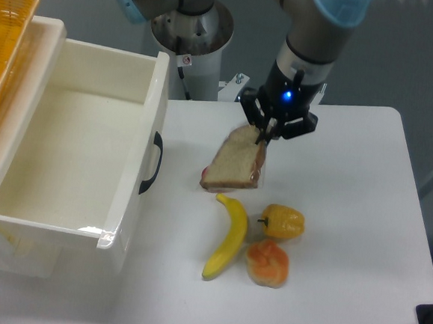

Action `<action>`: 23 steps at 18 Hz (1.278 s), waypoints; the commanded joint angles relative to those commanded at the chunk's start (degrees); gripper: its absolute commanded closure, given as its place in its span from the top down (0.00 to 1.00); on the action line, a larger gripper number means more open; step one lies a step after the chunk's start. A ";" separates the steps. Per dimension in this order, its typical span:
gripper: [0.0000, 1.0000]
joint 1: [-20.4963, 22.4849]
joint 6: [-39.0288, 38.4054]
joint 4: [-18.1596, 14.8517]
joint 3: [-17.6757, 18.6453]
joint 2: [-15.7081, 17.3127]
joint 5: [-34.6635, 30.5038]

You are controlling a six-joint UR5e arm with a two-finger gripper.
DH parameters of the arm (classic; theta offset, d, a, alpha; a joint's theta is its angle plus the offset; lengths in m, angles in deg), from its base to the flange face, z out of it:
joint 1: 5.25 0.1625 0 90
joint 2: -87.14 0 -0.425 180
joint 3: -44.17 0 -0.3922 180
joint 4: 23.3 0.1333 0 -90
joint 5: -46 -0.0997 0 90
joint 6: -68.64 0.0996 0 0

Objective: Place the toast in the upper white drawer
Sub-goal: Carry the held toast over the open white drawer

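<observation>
Single fixed camera, high above the table's point(340, 307) front edge, looking steeply down toward the arm base point(189, 32) at the back. Medium range; left side cropped

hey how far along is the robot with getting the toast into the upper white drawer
Done: the gripper is shut on the toast, which hangs clear of the table above the banana.
In hand: the slice is held by its upper edge, to the right of the upper white drawer, not over it.
Left: carry it left over the open, empty drawer, lower it and let go.
</observation>
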 joint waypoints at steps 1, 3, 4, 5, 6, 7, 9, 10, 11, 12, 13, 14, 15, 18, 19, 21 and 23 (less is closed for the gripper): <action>0.00 0.35 -0.54 -0.70 -0.27 1.05 0.80; 0.00 1.67 -0.72 -2.29 -0.27 2.99 3.07; 0.00 1.93 -0.98 -2.73 -0.27 3.87 4.22; 0.00 2.02 -1.76 -3.17 -0.27 4.48 4.58; 0.00 2.02 -2.90 -3.69 -0.27 5.10 5.02; 0.00 2.02 -4.74 -3.87 -0.36 5.54 6.24; 0.00 1.76 -7.47 -4.23 -0.27 5.90 8.79; 0.00 1.41 -8.27 -4.14 -0.27 6.16 8.80; 0.00 0.89 -9.49 -4.23 -0.27 6.33 8.98; 0.00 0.01 -10.98 -4.14 -0.18 6.77 8.98; 0.00 -0.78 -12.65 -4.14 0.17 6.95 8.98; 0.00 -1.66 -14.41 -3.97 0.34 7.30 8.89; 0.00 -2.28 -16.17 -3.79 0.35 7.39 9.06; 0.00 -5.52 -19.78 -3.61 0.87 7.04 9.15; 0.00 -6.58 -20.22 -3.44 1.57 6.95 9.15; 0.00 -8.08 -21.71 -1.25 3.06 6.78 9.15; 0.00 -10.62 -24.87 1.47 4.30 6.69 9.15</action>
